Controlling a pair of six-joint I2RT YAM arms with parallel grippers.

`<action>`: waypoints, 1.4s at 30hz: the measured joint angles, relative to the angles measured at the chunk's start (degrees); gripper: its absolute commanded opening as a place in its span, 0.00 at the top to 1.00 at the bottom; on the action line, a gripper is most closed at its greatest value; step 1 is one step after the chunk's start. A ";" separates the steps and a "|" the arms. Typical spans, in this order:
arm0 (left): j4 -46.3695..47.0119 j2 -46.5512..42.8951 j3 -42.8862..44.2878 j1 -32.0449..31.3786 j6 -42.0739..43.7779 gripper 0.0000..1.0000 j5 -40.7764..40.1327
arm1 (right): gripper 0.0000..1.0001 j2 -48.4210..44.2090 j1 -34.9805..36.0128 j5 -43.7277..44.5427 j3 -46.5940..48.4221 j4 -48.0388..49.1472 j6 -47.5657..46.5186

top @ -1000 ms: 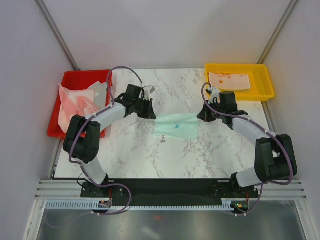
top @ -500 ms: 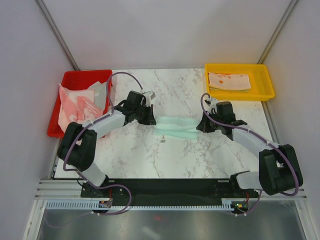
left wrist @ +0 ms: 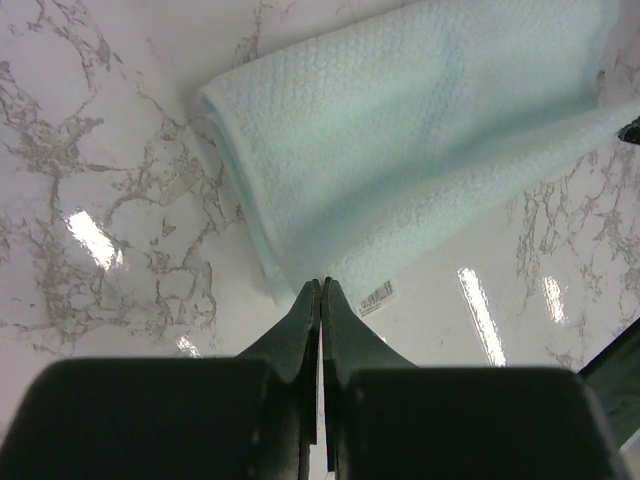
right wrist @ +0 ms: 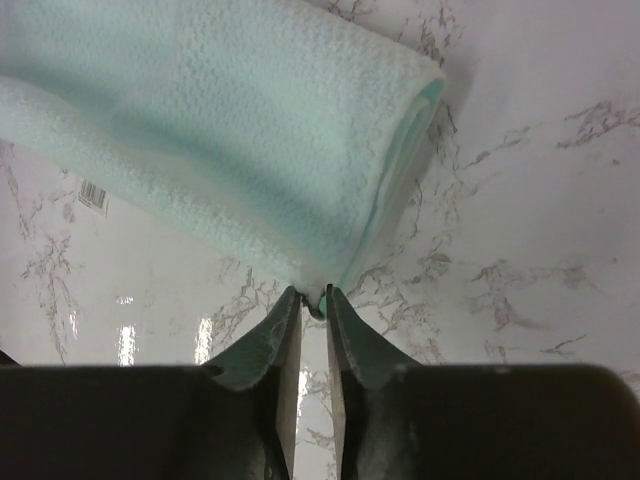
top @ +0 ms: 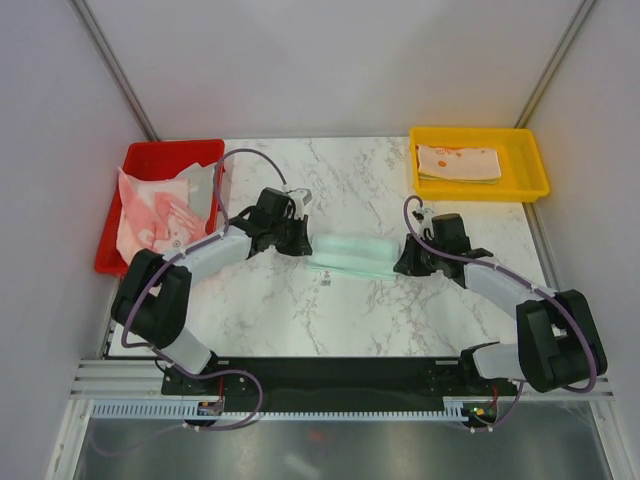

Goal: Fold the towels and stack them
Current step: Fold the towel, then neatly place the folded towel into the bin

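Note:
A mint green towel (top: pixel 350 254) lies folded in a long band on the marble table's middle. My left gripper (top: pixel 305 244) sits at its left end, jaws pressed together on the towel's near corner (left wrist: pixel 330 262). My right gripper (top: pixel 401 266) is at the right end, jaws slightly parted, with the towel's (right wrist: pixel 230 130) corner still lying between the tips. Crumpled pink towels (top: pixel 150 205) fill the red tray (top: pixel 130 158). A folded cream towel (top: pixel 458 162) with orange marks lies in the yellow tray (top: pixel 541 172).
A small barcode tag (top: pixel 326 281) sticks out under the towel's near edge, also seen as the tag (left wrist: pixel 375 297) beside my left fingers. Grey walls with metal posts close in the table on three sides. Both arm bases stand at the near edge.
Both grippers carried the towel's far edge toward the near side, folding it into a narrower band. The right jaws have parted a little; the left stays shut.

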 measured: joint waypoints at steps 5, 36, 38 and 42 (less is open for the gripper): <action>-0.59 0.02 -0.09 -1.38 -0.59 0.81 -2.38 | 0.62 -0.96 0.00 0.22 -0.68 -1.07 1.14; 0.50 3.91 -4.09 -6.82 -13.05 0.54 -7.89 | 0.48 3.58 0.44 -1.18 -0.92 3.82 10.69; 0.81 2.73 -4.94 -6.82 -13.53 0.53 -8.04 | 0.44 2.40 0.44 -0.13 -0.20 2.10 10.29; 0.61 -0.37 -5.66 -6.82 -13.97 0.51 -8.72 | 0.36 -0.55 0.44 1.86 1.33 0.22 9.81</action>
